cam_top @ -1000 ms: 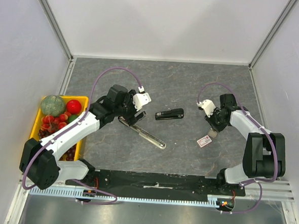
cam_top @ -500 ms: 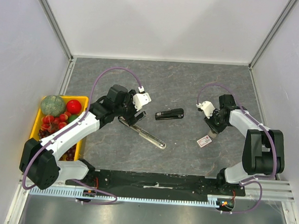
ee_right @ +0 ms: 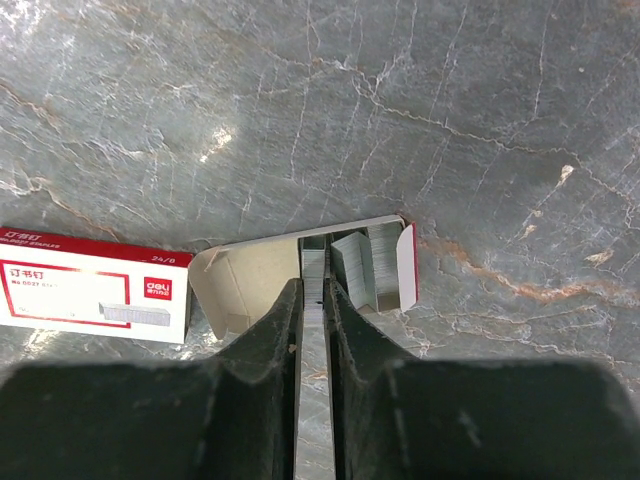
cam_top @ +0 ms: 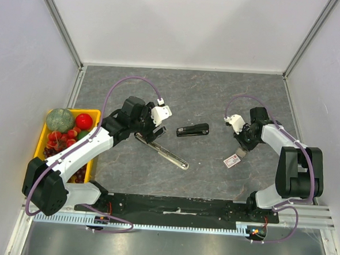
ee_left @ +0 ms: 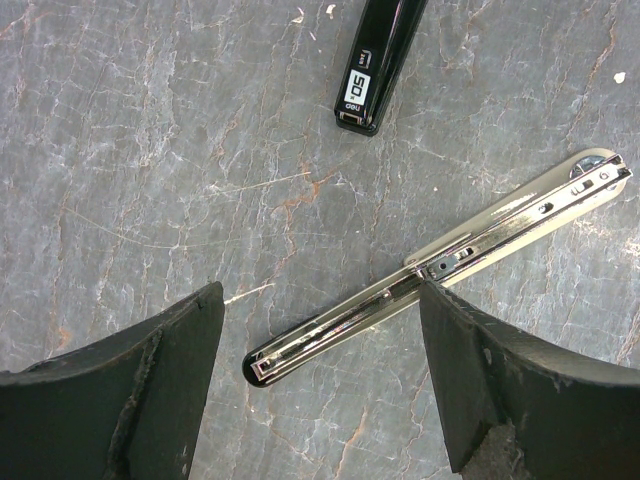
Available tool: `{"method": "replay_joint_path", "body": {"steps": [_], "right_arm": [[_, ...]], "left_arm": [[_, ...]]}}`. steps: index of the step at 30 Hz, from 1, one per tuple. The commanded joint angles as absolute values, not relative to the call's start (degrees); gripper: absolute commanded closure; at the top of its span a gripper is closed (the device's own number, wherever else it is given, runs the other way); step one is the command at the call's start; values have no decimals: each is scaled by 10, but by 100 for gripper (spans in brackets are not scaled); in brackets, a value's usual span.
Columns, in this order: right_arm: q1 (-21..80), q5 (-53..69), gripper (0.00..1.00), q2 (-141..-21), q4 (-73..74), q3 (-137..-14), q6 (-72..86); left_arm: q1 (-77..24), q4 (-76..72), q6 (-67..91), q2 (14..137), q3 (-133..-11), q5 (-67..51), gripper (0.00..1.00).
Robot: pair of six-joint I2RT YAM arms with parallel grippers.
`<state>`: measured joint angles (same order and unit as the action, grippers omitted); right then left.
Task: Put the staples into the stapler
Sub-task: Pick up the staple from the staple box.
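right gripper (ee_right: 312,292): pressed together on a grey staple strip (ee_right: 312,265) — you're pinching it right at the mouth of the open tray (ee_right: 250,275).
spare staples (ee_right: 365,262): more strips sit in the tray's right end, against its red-edged flap.
box sleeve (ee_right: 95,297): white with red print, flat on the surface (ee_right: 450,120), just left of the tray in your right wrist view. Can't tell if the two touch.
top view: the sleeve lies right of centre on the surface, with your right gripper low over the open tray, beyond the sleeve's far right corner.
left gripper (ee_left: 320,300): spread wide with nothing between the fingers. It hovers over the open stapler (ee_left: 470,245).
open stapler: folded out flat with the chrome rail facing up. It lies diagonally, black end toward your left gripper's base and the far end up-right. It passes behind the right finger (ee_left: 510,400) in that view — contact can't be told.
black piece (ee_left: 378,60): glossy, marked 50, lying apart from the chrome rail, beyond it.
yellow basket (cam_top: 40,144): holds fruit at the left edge of the surface, beside your left arm.
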<state>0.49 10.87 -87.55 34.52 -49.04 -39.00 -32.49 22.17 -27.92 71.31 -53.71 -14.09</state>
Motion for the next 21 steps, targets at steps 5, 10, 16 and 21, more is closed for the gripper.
{"method": "replay_joint_path", "body": {"steps": [5,10,16,21], "right_arm": [[3,127,87,-863,350,-514,-387],[3,136,87,-846,351,-519,-380],[3,142,87,-839,361,-524,-379],[3,148,88,-829,372,-537,-373]], "left_arm": [[-323,201,-259,714,-537,-157,16],[-323,201,-260,714,-537,-157,16],[-323,201,-259,714,-538,-157,16],[-323,201,-261,712,-537,-156,16]]}}
